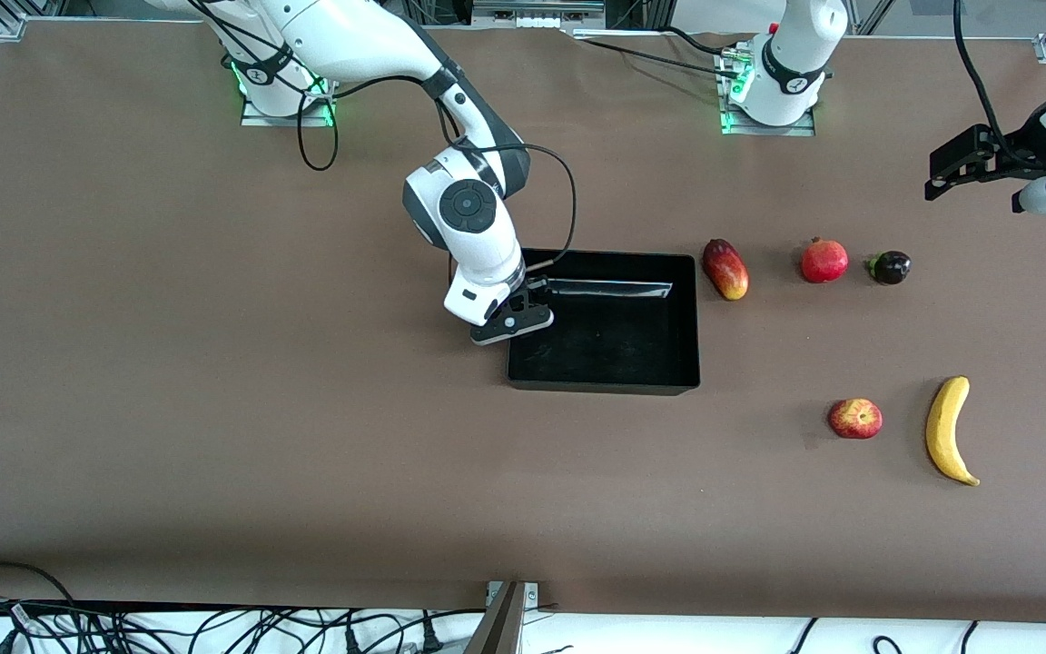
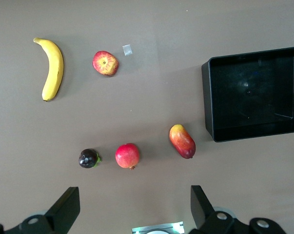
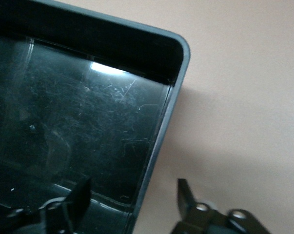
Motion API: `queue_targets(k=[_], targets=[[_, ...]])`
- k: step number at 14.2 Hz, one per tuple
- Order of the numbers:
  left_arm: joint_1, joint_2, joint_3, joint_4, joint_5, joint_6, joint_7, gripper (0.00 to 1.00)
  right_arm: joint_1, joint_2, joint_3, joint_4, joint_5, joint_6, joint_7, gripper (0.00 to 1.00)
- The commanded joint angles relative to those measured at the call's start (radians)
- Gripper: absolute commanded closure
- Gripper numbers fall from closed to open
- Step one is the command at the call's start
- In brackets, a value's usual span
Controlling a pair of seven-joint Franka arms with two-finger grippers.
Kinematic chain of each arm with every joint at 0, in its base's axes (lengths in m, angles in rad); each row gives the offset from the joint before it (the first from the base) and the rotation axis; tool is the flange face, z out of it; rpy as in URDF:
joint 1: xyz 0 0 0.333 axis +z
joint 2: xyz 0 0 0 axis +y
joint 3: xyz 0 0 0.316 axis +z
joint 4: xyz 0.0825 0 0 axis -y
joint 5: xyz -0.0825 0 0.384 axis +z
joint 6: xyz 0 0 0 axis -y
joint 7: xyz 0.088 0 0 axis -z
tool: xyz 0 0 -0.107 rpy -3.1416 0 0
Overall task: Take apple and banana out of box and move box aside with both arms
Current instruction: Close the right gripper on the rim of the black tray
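The black box [image 1: 605, 385] stands open-topped and empty near the table's middle. My right gripper [image 1: 512, 322] is open and straddles the box wall toward the right arm's end. In the right wrist view one finger is inside the box [image 3: 88, 122] and one outside, with the gripper [image 3: 134, 200] over the wall. The apple [image 1: 855, 419] and banana [image 1: 948, 431] lie side by side toward the left arm's end, nearer the front camera than the box. My left gripper [image 1: 968, 168] is open and empty, up over that end; its view [image 2: 134, 207] shows the apple [image 2: 106, 63], banana [image 2: 53, 68] and box [image 2: 254, 92].
An oblong red-yellow fruit [image 1: 725, 269], a round red fruit with a crown [image 1: 824, 261] and a small dark purple fruit [image 1: 890, 267] lie in a row beside the box, toward the left arm's end. A small pale scrap [image 2: 127, 49] lies by the apple.
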Motion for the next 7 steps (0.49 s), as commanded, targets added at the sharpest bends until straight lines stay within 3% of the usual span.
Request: queue_targets(k=[1, 2, 7], targets=[[-0.014, -0.027, 0.015, -0.025, -0.015, -0.005, 0.004, 0.00, -0.001, 0.017, -0.008, 0.024, -0.014, -0.011, 0.009, 0.84], [-0.013, -0.027, 0.015, -0.025, -0.015, -0.005, 0.004, 0.00, -0.003, 0.016, -0.008, 0.024, -0.012, -0.014, 0.010, 1.00], [-0.013, -0.025, 0.015, -0.025, -0.010, -0.033, 0.007, 0.00, -0.030, -0.003, -0.012, 0.024, -0.010, -0.072, 0.006, 1.00]])
